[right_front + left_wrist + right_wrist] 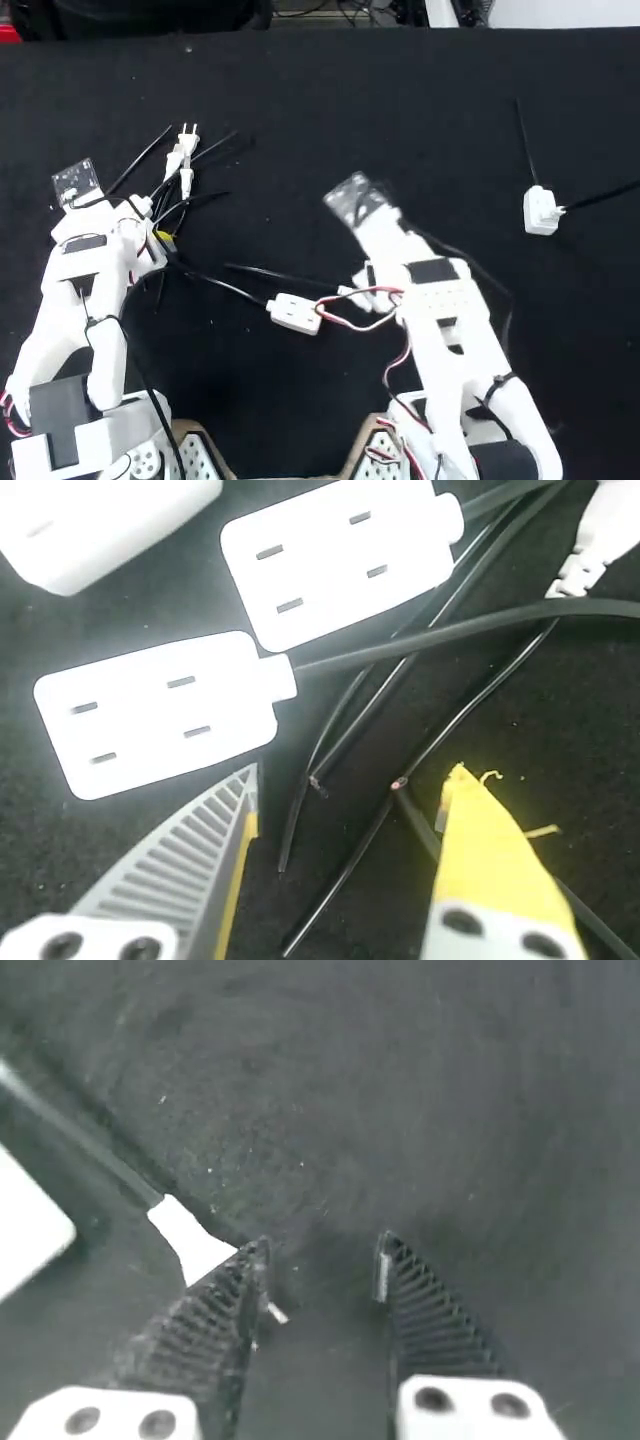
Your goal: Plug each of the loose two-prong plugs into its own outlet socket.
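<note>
A black table (400, 100) spreads under me. My left arm (85, 290) sits at the near left, my right arm (440, 310) near centre. My left gripper (352, 780) hangs with its jaws wide over two white outlet sockets (340, 560) lying side by side among thin black cables (430, 630). Another white socket (295, 313) lies near the middle, and a white block (541, 210) sits well apart at the right. My right gripper (322, 1248) is only part open and holds nothing, with a white plug (190, 1235) just beside one finger. Loose two-prong plugs (183, 155) lie at the far left.
</note>
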Controlling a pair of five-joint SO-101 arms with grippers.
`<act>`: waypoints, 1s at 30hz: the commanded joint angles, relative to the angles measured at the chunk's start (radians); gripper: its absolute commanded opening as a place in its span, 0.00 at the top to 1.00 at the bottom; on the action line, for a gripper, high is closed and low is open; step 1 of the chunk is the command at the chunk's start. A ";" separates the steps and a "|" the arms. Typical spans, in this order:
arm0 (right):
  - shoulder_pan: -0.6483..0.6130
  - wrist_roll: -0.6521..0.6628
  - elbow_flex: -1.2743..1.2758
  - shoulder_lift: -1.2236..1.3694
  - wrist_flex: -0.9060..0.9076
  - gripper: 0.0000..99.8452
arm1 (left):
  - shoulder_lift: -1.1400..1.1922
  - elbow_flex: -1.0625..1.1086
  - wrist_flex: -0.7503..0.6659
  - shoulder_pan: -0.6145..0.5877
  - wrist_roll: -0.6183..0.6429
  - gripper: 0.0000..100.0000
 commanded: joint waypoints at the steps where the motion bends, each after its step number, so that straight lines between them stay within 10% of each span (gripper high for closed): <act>1: 0.018 -0.232 -0.087 0.087 0.114 0.84 | -0.026 -0.007 -0.015 -0.008 0.009 0.72; 8: -0.002 -0.417 -0.291 0.283 0.440 0.84 | -0.026 -0.007 -0.015 -0.008 0.009 0.72; 20: -0.167 -0.442 -0.444 0.575 0.328 0.84 | -0.026 -0.007 -0.015 -0.008 0.009 0.72; 30: -0.049 -0.443 -0.506 0.524 0.230 0.99 | -0.026 -0.007 -0.015 -0.008 0.009 0.72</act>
